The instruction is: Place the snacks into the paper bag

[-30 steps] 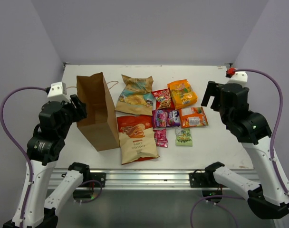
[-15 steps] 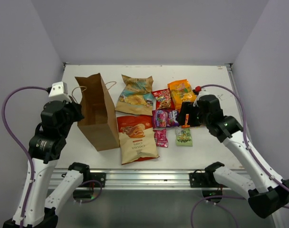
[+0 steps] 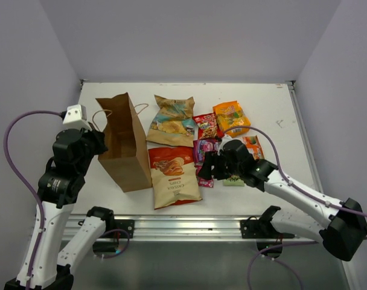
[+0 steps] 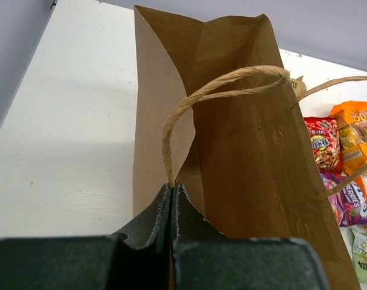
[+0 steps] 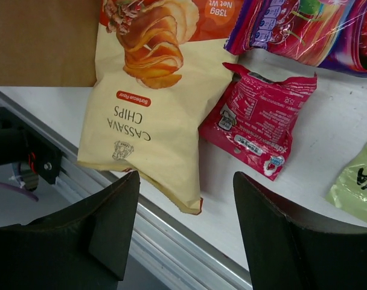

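Observation:
The brown paper bag point(image 3: 124, 145) point(image 4: 244, 151) stands upright at the left, its mouth open. My left gripper point(image 3: 101, 142) point(image 4: 171, 186) is shut on the foot of its near twisted handle point(image 4: 226, 84). The snacks lie to the bag's right: a tan-blue chip bag point(image 3: 171, 121), an orange-cream cassava chip bag point(image 3: 171, 175) point(image 5: 147, 109), and red point(image 3: 206, 125), orange point(image 3: 232, 116), purple point(image 3: 206, 147), pink point(image 5: 259, 124) and green point(image 5: 355, 184) packets. My right gripper point(image 3: 209, 169) point(image 5: 186, 178) hangs open over the cassava bag's lower corner and the pink packet, holding nothing.
The table's front edge and its metal rail point(image 5: 171, 241) run in front of my right gripper. A second small orange packet point(image 3: 254, 145) lies behind the right arm. White walls close in the table at the back and sides.
My right arm has swung from the far right down to the front middle, over the snacks, its jaws narrowing a little. My left gripper has shut on the bag's handle.

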Controlling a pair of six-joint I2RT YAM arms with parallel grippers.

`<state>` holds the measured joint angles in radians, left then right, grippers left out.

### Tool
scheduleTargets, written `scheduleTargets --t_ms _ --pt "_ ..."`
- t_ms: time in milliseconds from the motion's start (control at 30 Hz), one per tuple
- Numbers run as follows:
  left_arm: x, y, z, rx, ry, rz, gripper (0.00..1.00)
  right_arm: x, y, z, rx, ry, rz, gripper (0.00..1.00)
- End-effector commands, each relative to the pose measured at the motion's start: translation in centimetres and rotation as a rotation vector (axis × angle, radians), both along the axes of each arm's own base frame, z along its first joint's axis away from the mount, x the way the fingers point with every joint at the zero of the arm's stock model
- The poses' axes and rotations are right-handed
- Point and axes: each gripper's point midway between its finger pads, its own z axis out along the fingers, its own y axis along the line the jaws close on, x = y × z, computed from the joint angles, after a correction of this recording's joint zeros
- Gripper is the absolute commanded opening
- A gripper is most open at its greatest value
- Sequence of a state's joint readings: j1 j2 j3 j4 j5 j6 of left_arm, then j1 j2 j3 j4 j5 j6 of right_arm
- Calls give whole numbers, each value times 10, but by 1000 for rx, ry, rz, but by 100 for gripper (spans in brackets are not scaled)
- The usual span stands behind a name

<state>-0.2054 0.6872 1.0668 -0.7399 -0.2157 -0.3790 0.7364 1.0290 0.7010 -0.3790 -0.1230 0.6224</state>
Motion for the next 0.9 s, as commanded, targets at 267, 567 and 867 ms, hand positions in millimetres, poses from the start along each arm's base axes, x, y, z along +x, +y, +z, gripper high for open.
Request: scheduleTargets --t_ms 267,567,867 --pt "-6 4 -12 35 27 -1 0 12 44 -40 40 35 10 63" --pt "-5 1 -6 31 -5 -19 0 4 69 -77 31 97 65 22" --pt "-3 -4 12 12 -76 -44 0 14 49 -50 -45 -5 9 0"
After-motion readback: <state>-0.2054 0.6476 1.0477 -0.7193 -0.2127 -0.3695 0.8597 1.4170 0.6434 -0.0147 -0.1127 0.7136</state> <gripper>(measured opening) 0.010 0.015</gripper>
